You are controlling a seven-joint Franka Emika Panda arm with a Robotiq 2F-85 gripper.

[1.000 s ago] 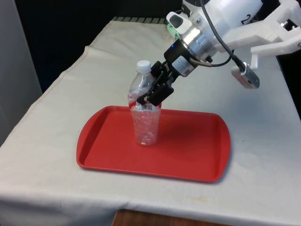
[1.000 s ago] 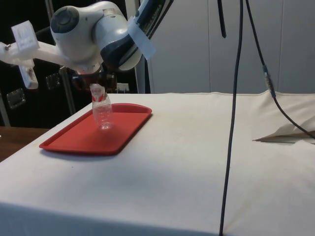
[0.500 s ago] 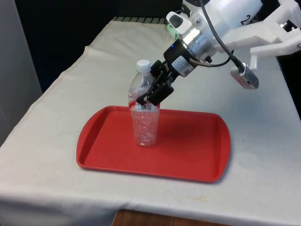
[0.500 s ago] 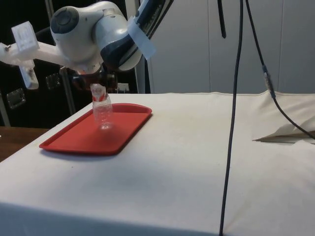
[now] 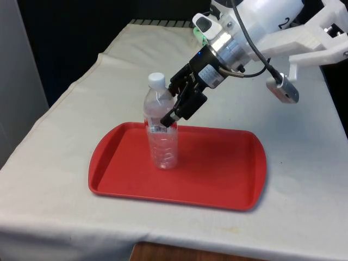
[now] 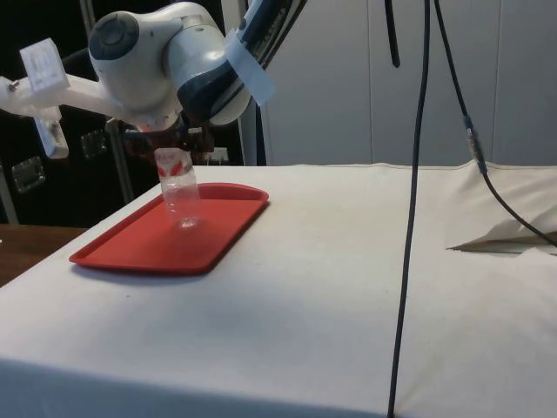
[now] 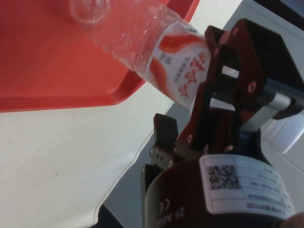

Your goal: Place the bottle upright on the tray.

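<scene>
Now we see the bottle (image 5: 161,132) still leaning on the tray (image 5: 228,179), as it was half a second ago. Our gripper (image 5: 175,105) has spread its fingers beside the label; release looks done. The bottle is clear, dimpled plastic with a white cap; the tray is smooth, red, rounded.
</scene>
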